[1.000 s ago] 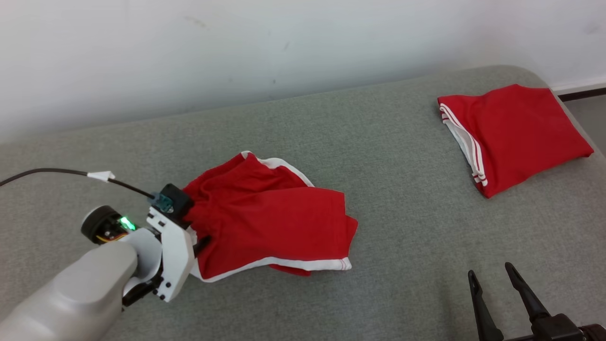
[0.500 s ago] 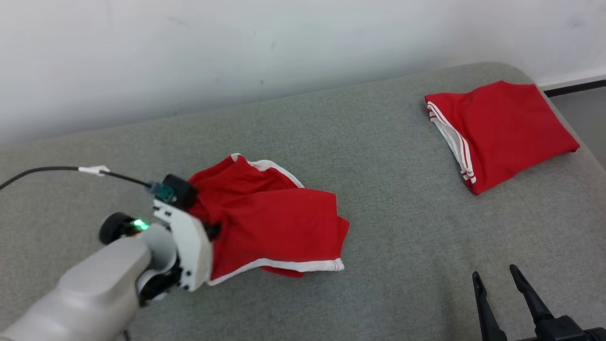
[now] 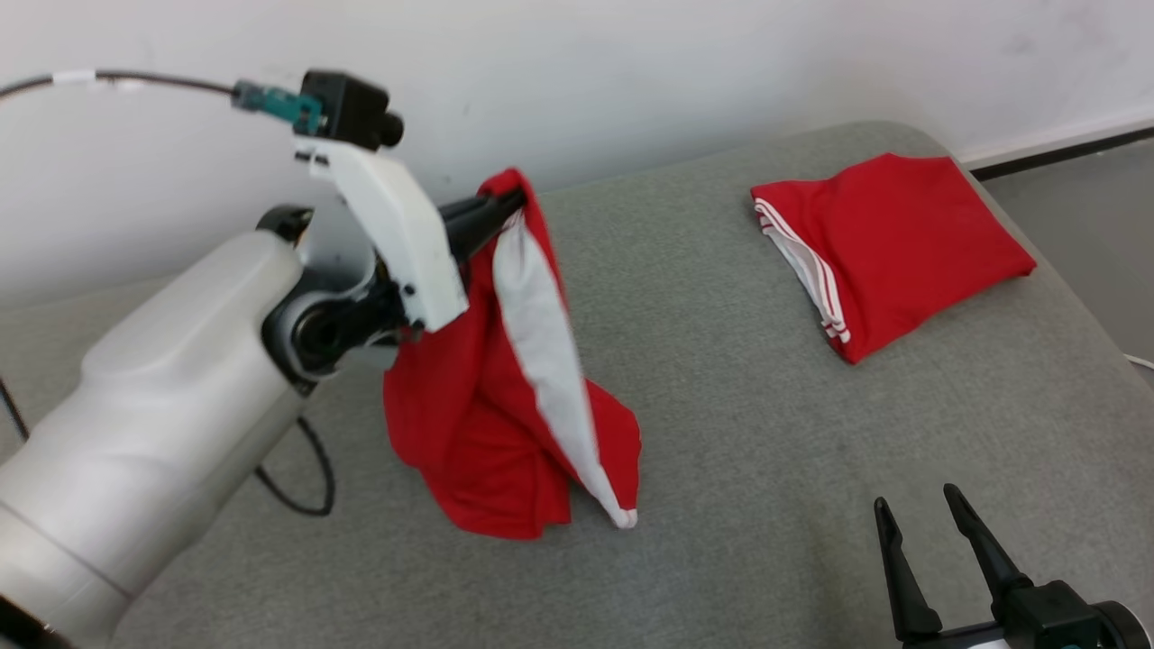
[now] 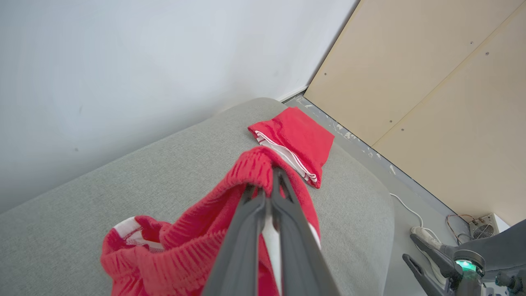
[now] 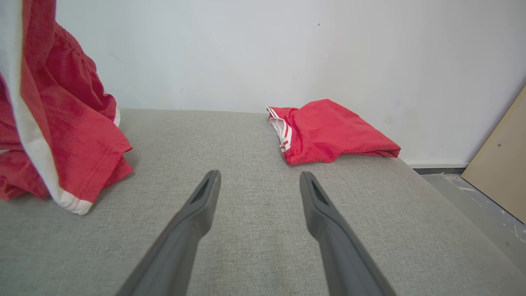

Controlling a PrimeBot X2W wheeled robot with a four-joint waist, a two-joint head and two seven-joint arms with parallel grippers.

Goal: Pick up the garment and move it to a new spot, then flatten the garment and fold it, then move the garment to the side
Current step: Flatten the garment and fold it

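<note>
Garment [image 3: 469, 406], red with white trim, hangs from the left gripper [image 3: 514, 200], whose fingers are clamped together on its ribbed waistband. It is held up over the left half of the bed [image 3: 721, 406], roughly midway between the front and back edges. The cloth drapes down in a loose bunch, with a white side stripe facing out. In the right wrist view its lowest folds and the striped hem seem to rest on the grey surface. The right gripper [image 3: 915, 500] sits low near the front right edge, jaws spread and holding nothing, well apart from the garment. A folded garment [image 3: 902, 243] of the same red lies flat by the back right corner. A dark cable [image 3: 306, 478] loops on the bed under the left arm.
</note>
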